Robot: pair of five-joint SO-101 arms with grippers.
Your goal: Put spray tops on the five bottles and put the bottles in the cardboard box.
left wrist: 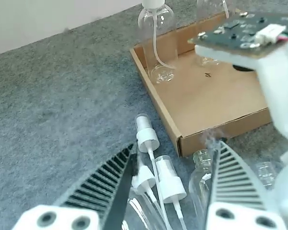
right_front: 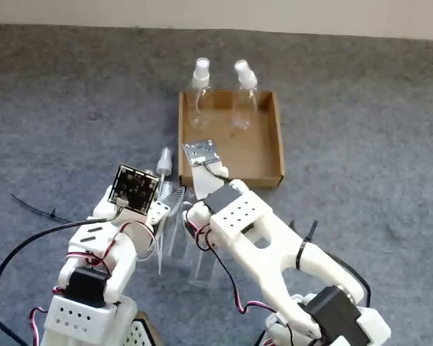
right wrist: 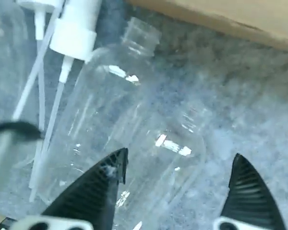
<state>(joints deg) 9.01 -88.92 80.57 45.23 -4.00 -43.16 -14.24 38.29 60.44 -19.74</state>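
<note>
Slippage worries me: my right gripper (right wrist: pixel 180 160), jaws apart, straddles a clear uncapped plastic bottle (right wrist: pixel 185 136) lying beside the shallow brown cardboard box (right_front: pixel 278 137); closing off-centre could roll it. My left gripper (left wrist: pixel 176 146) gapes over loose white spray tops (left wrist: pixel 148 139).

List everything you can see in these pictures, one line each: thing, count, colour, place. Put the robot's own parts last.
cardboard box: one, brown, on the carpet beyond the arms.
capped bottles: two, clear with white spray tops, upright at the box's far end.
uncapped bottles: three, clear, on the carpet just short of the box.
loose spray tops: three, white, on the carpet beside the uncapped bottles.
cable tie: one, black, on the carpet beside the left arm.
carpet: grey, under everything.
left gripper: white and black, open, above the spray tops.
right gripper: open, above two uncapped bottles.
</note>
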